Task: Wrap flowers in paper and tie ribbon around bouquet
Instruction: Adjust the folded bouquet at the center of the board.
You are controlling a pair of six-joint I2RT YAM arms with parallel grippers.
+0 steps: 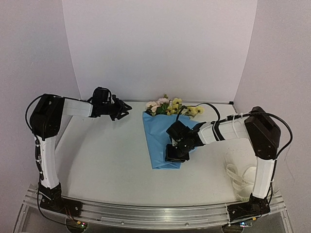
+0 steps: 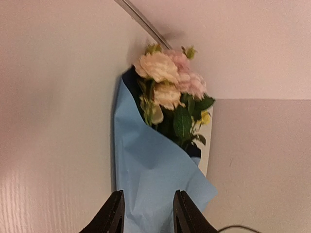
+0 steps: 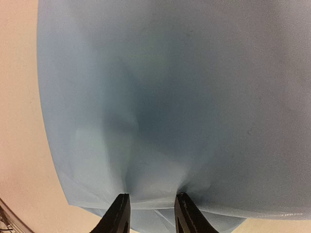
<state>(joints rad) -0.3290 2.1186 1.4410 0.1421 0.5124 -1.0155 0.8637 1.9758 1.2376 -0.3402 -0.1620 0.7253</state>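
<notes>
The left pincer (image 2: 146, 216), two black tapered fingers, stood partly open with nothing between them. It was well apart from the bouquet (image 1: 159, 141), a flattened cone of bright blue matte paper (image 3: 170, 97) that lay ahead of its tips on the pale, smooth table (image 1: 107, 160). At the cone's wide mouth, soft ruffled pale pink and yellow flowers (image 2: 167, 80) and glossy dark green leaves (image 2: 182, 124) showed against the darker blue inner face. The right pincer (image 3: 150, 212) sat over the cone's narrow end with its tips set apart on the sheet, which puckered into fine creases around them. Whether it pinched the sheet could not be told. Behind it, beside its arm's base, the flat cream-white ribbon (image 1: 239, 175) lay in loose loops.
</notes>
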